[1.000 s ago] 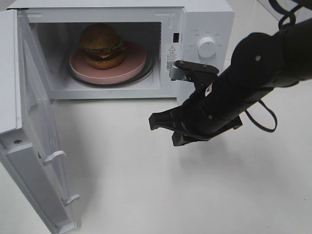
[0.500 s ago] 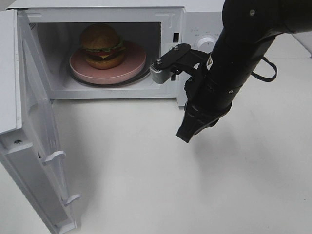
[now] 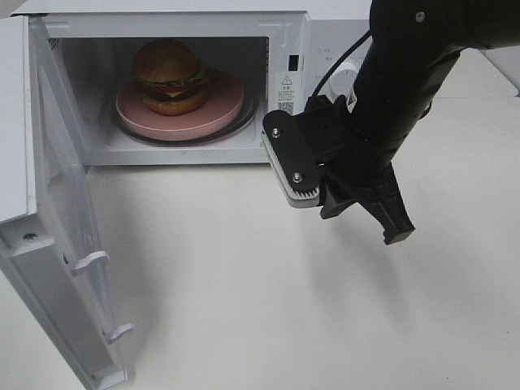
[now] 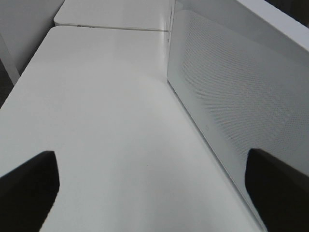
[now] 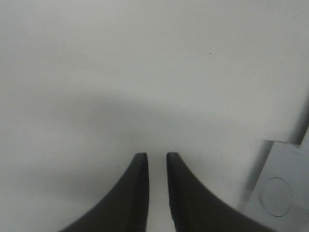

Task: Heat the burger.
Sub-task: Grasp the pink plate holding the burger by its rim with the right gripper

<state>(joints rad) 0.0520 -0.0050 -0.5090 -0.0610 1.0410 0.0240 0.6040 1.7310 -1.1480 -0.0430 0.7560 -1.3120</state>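
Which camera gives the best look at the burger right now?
The exterior high view. The burger sits in plain sight on the pink plate inside the open microwave. Neither wrist view shows it: the left sees table and a perforated panel, the right mostly table.

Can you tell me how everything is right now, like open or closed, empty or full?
microwave door: wide open.
burger: whole, sitting on the pink plate inside the microwave.
pink plate: in the microwave, carrying the burger.
left gripper: wide open, empty.
right gripper: open just a crack, empty, in front of the microwave.
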